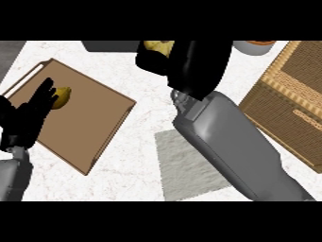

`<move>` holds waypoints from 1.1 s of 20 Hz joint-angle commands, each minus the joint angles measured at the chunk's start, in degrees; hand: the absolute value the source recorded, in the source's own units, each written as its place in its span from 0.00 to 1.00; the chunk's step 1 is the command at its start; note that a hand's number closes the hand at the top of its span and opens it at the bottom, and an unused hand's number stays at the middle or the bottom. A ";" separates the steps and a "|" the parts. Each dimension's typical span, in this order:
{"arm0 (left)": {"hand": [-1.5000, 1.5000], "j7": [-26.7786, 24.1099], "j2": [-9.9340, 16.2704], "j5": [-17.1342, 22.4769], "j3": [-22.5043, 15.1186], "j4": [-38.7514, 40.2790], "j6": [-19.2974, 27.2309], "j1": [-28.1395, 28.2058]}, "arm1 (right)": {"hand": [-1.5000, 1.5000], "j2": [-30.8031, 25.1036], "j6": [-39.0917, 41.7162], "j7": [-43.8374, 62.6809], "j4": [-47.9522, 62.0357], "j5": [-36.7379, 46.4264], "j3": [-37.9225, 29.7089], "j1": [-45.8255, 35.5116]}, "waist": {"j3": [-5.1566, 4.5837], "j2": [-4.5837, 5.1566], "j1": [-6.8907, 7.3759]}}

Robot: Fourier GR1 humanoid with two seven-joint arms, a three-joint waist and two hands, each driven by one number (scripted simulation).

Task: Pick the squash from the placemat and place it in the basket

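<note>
**At the counter: squash in hand, basket alongside**

Inside the curled fingers of the right hand [184, 61]: squash [158, 47], yellow, partly hidden, held off the counter. Right of those fingers: wicker basket [302, 99]. Below them, under the forearm: grey placemat [184, 165]. Left hand [20, 118]: open, fingers straight and slightly spread, upright. At its fingertips: small yellow item [63, 97] on a brown board [87, 127].

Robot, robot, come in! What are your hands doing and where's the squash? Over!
Right hand shut on squash, lifted, short of basket. Left hand open, resting over brown board. Nothing blocking the way. Over.
</note>
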 commanded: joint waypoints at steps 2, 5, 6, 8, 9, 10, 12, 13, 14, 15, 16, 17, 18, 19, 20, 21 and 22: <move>0.50 -0.68 0.35 0.56 0.49 0.02 -1.23 1.84 | 1.00 -1.22 4.83 5.96 1.61 2.58 -7.10 -2.00 | 0.03 0.00 -0.41; 0.50 -0.23 0.77 0.69 1.39 1.91 -0.68 -1.62 | 1.00 -3.68 6.74 4.38 6.34 3.96 -11.24 -4.15 | 0.00 0.22 -0.64; 0.50 -0.61 0.21 -0.29 0.23 -2.01 -0.24 2.51 | 1.00 -2.65 9.74 7.43 4.12 6.97 -9.99 -3.63 | 0.03 -0.22 -0.37; 0.50 0.76 0.13 0.10 1.06 1.27 0.41 -1.28 | 1.00 -5.71 10.79 4.47 4.64 5.29 -13.70 -3.53 | 0.03 -0.02 -1.03; 0.50 -0.86 1.45 1.85 1.56 -1.15 -2.86 2.21 | 1.00 -7.63 9.77 2.44 4.83 4.41 -15.66 -2.24 | 0.05 -0.07 -0.43; 0.50 1.87 1.23 1.09 1.47 -1.16 -0.98 0.15 | 1.00 -8.65 8.77 0.21 7.15 2.60 -18.26 -3.47 | 0.06 0.11 -0.26; 0.50 2.86 0.38 1.67 1.35 -0.06 -0.90 -2.19 | 1.00 -7.07 7.40 0.97 5.18 5.56 -16.71 1.14 | 0.05 0.13 -0.62; 0.50 2.21 2.10 1.64 1.87 -2.66 -2.36 2.12 | 1.00 -9.38 9.45 -1.77 0.55 3.42 -17.72 4.21 | 0.08 -0.07 -0.58; 0.50 1.85 -1.55 -0.61 -0.58 -2.81 1.09 0.68 | 1.00 -8.87 7.26 -2.18 2.28 3.49 -18.66 5.39 | 0.08 0.05 -0.63; 0.50 -0.63 -0.05 0.61 1.26 -1.41 -0.91 2.20 | 1.00 -9.82 12.49 -1.08 -3.14 2.90 -19.24 4.48 | 0.05 -0.08 -0.84; 0.50 1.90 -0.09 1.04 0.73 -5.17 -1.18 4.04 | 1.00 -10.29 9.49 -4.63 -0.46 1.87 -20.18 6.36 | 0.07 0.01 -0.30; 0.50 1.03 0.58 0.44 0.95 -2.34 -1.45 1.84 | 1.00 -12.07 7.85 -8.79 -1.04 -0.49 -21.18 10.18 | 0.08 0.10 -0.66; 0.50 0.87 0.67 0.95 1.60 -2.03 -1.44 1.20 | 1.00 -13.52 11.82 -7.72 -3.86 0.05 -21.28 10.96 | 0.06 0.00 -0.95; 0.50 1.47 -2.03 -1.44 -0.74 -4.05 1.62 1.02 | 1.00 -12.35 6.76 -9.37 -1.91 0.36 -21.80 12.41 | 0.07 0.11 -0.57; 0.50 3.17 0.36 0.90 1.06 -7.03 -1.34 4.53 | 1.00 -12.73 10.70 -7.57 -4.51 1.16 -21.82 11.52 | 0.06 0.01 -0.32; 0.50 1.77 0.98 1.18 2.24 -3.47 -1.72 2.14 | 1.00 -13.35 7.05 -11.14 -2.70 -0.56 -23.16 14.05 | 0.06 0.13 -0.44; 0.50 3.13 -1.79 -0.76 -0.27 -6.84 0.84 4.79 | 1.00 -13.66 9.06 -10.84 -8.42 -1.51 -23.05 17.15 | 0.08 -0.01 -0.60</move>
